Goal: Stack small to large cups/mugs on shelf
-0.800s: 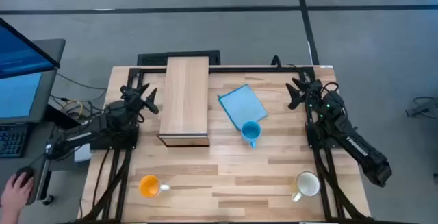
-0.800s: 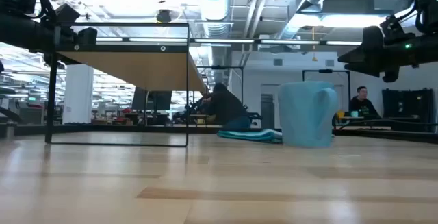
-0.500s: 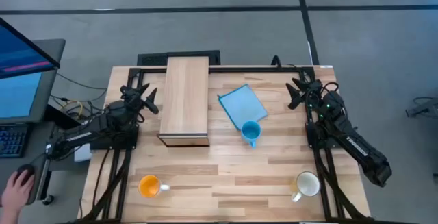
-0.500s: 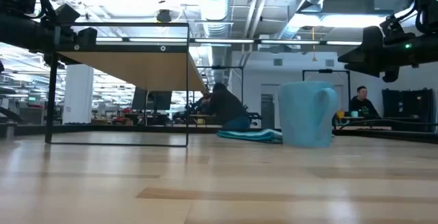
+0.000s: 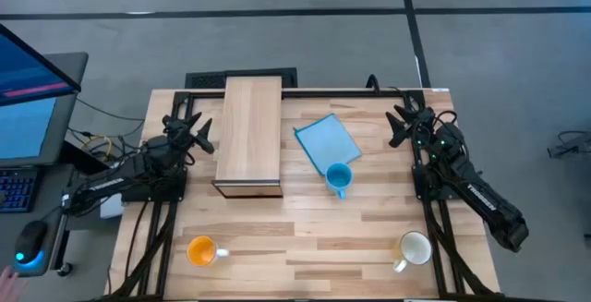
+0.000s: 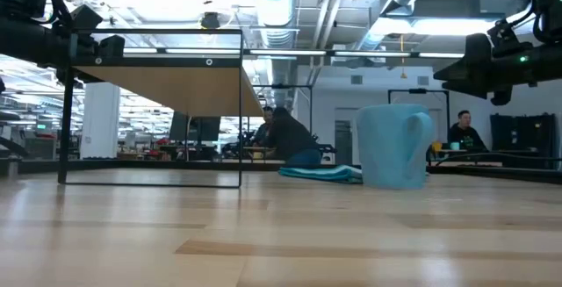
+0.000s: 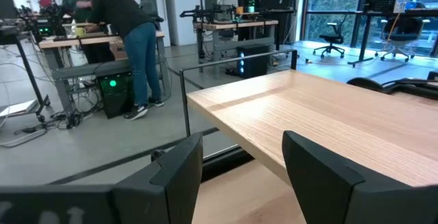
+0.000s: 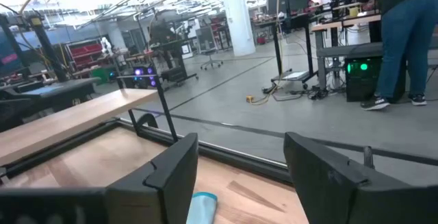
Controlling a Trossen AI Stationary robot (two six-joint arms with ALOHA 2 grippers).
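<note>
Light-blue and smallest, the blue mug (image 5: 339, 178) is sitting mid-table just beside the blue sheet (image 5: 327, 141), the orange mug (image 5: 200, 250) and cream mug (image 5: 414, 247) are standing at the near corners, and the shelf (image 5: 249, 132) is lying bare. Both arms are waiting at the far corners — left gripper (image 5: 188, 128) and right gripper (image 5: 406, 121) with fingers spread, holding nothing. Handles are jutting out — a pinch on a rim could tip a mug, and nesting in the wrong order would jam.

Light-wood plank bench (image 5: 305, 237), carrying the long wooden shelf (image 5: 249, 134) toward the far left and a flat blue sheet (image 5: 326, 139) near the middle. Just beside that sheet's near corner, a light-blue mug (image 5: 338, 178). Well apart along the near edge: orange mug (image 5: 201, 250) at left, cream-white mug (image 5: 414, 247) at right.
</note>
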